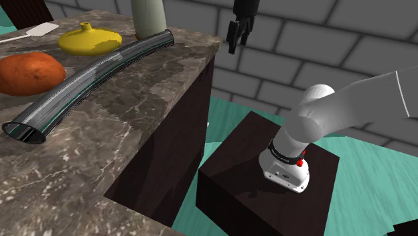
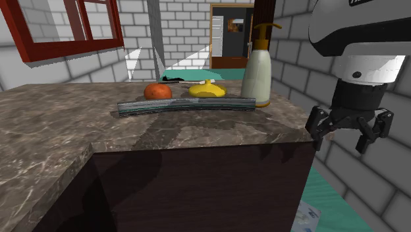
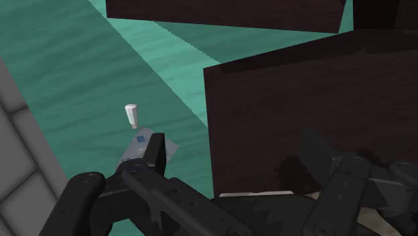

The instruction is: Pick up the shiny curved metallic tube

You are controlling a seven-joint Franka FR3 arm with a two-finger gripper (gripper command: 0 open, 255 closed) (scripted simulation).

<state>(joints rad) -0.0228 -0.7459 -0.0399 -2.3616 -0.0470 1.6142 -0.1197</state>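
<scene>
One shiny curved metallic tube (image 1: 94, 77) lies flat on the marble surface (image 1: 134, 154). Beyond the tube sit one orange-brown potato-like lump (image 1: 28, 72), one yellow squash (image 1: 89, 40) and one pump bottle (image 2: 257, 69), which stands just beside one end of the tube. The second exterior view shows the bottle's pump head, which the shoulder view cuts off. The wrist view adds a teal floor (image 3: 80, 80) with one small white-capped item (image 3: 131, 114). The jaws stand wide apart, clasping nothing, in the air past the surface's edge and well apart from the tube.

Black pincer (image 3: 236, 146), fingers (image 3: 156, 151) spread apart, over teal floor (image 3: 80, 74); dark wooden box (image 3: 295, 100) just ahead, small white peg (image 3: 131, 114) beyond one fingertip.
</scene>
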